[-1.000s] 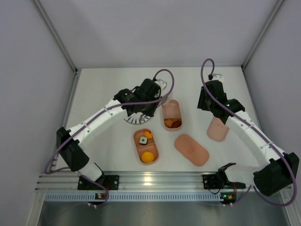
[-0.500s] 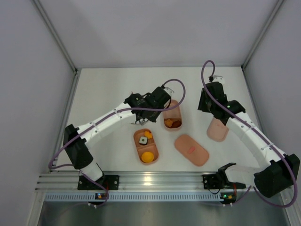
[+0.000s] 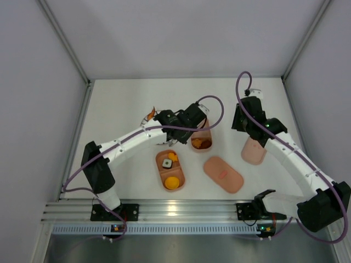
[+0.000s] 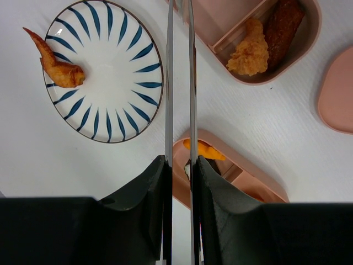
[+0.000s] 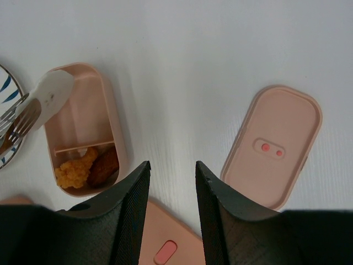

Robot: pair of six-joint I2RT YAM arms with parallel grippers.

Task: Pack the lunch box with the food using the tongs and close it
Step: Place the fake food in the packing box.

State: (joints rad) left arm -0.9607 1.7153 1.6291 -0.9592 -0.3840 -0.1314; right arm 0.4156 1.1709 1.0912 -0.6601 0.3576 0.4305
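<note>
Two trays sit by my left pincer point(image 4: 182, 163): far tray point(image 4: 220, 22) right, near tray point(image 4: 245, 168) closer to me; striped plate point(image 4: 110, 66) left. That pincer clamps the stiff, probably slippery tongs point(image 4: 169, 83). The fried piece point(image 4: 60, 72) looks light and crumbly, so I'd pinch it gently mid-body. Right pincer point(image 5: 172, 168) stands apart, empty.

2 trays point(image 3: 159, 174), 2 lids point(image 3: 223, 174), 1 plate point(image 4: 110, 66), 1 tongs point(image 4: 169, 83); food pcs point(image 4: 62, 72): 1 on plate

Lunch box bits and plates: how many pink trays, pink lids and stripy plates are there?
Trays: 2
Lids: 2
Plate: 1
Total: 5
</note>
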